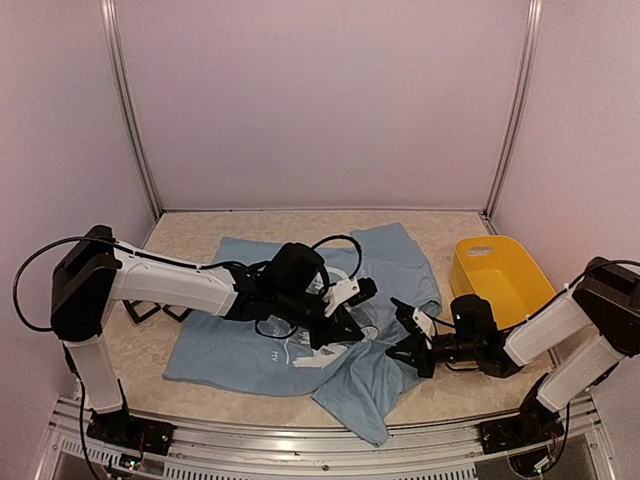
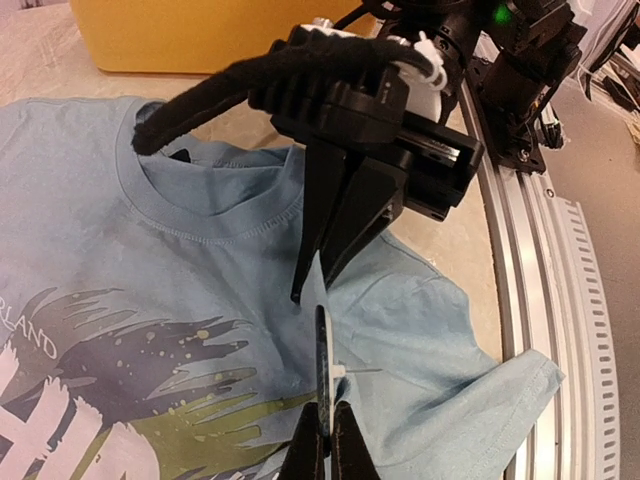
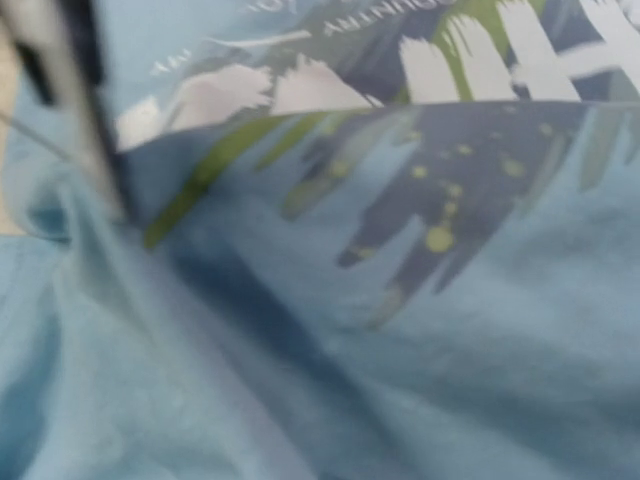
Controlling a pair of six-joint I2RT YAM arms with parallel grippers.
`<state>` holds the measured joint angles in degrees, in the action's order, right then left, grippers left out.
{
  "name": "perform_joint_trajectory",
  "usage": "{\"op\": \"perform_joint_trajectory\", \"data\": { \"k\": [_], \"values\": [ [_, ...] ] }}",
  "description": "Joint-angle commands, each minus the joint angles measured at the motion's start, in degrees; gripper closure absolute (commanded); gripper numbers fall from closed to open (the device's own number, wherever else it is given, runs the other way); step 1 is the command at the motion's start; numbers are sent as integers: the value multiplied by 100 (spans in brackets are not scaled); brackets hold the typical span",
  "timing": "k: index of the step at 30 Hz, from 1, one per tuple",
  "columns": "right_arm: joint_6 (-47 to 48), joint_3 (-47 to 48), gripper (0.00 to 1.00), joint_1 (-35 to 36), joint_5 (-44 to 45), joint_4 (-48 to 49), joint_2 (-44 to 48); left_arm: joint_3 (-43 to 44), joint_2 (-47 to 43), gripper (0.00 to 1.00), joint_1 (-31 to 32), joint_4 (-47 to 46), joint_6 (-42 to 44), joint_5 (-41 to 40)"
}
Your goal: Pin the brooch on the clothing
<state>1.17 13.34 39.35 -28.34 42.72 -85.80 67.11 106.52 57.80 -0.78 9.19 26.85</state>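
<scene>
1. Left pincer: my fingertips are clamped together on the lower edge of the brooch. It stands edge-on above them as a thin dark disc. A fine pale pin juts sideways from its back.
2. My right pincer is closed, its two black fingers together and pointing down just above the brooch. Their tips are at the cloth, but I cannot tell whether they nip a fold of it. My right wrist view gives only blurred blue fabric and print.
3. I hold the brooch over the clothing, on plain blue beside the green streaks of the chest print and below the collar. I cannot tell whether its rim touches the cloth.
4. The clothing is spread across the middle of the worktop, with one part bunched toward the near edge. A yellow tub sits by the right edge, well apart from the brooch.
5. As I judge it, the brooch is picked up and brought to the chest of the shirt, so the fetching is done.
6. The pin looks free of the fabric. Pushing it through the cloth, closing it and letting go all seem left to do.
</scene>
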Motion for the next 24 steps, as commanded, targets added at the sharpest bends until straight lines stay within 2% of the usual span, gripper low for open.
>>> {"op": "perform_joint_trajectory", "data": {
  "k": [1,7,8,12,13,14,16,19,21,24],
  "values": [
    [-38,274,100,-110,129,-488,-261,-78,-322,100,-17,-48,-34,174],
    [-73,617,100,-104,-231,-445,-383,-138,-308,100,25,-139,-108,153],
    [-51,623,95,-109,-205,-500,-340,-161,-316,100,22,-143,-110,113],
    [2,421,36,-104,-669,-199,133,-220,-342,100,19,-146,-59,-10],
    [-56,313,23,-98,-789,104,270,-222,-342,100,21,-149,-57,-16],
    [-93,215,17,-92,-897,398,374,-217,-338,100,21,-145,-51,-15],
    [-100,134,15,-36,-1047,854,463,-208,-326,100,20,-156,-54,-16],
    [-245,332,20,139,-1098,1019,252,-182,-300,100,16,-166,-58,-10],
    [-312,555,28,215,-1170,999,-24,-181,-298,100,16,-183,-71,-17],
    [-393,608,46,222,-1224,1240,-342,-181,-298,100,19,-182,-82,-38]
  ]
}}
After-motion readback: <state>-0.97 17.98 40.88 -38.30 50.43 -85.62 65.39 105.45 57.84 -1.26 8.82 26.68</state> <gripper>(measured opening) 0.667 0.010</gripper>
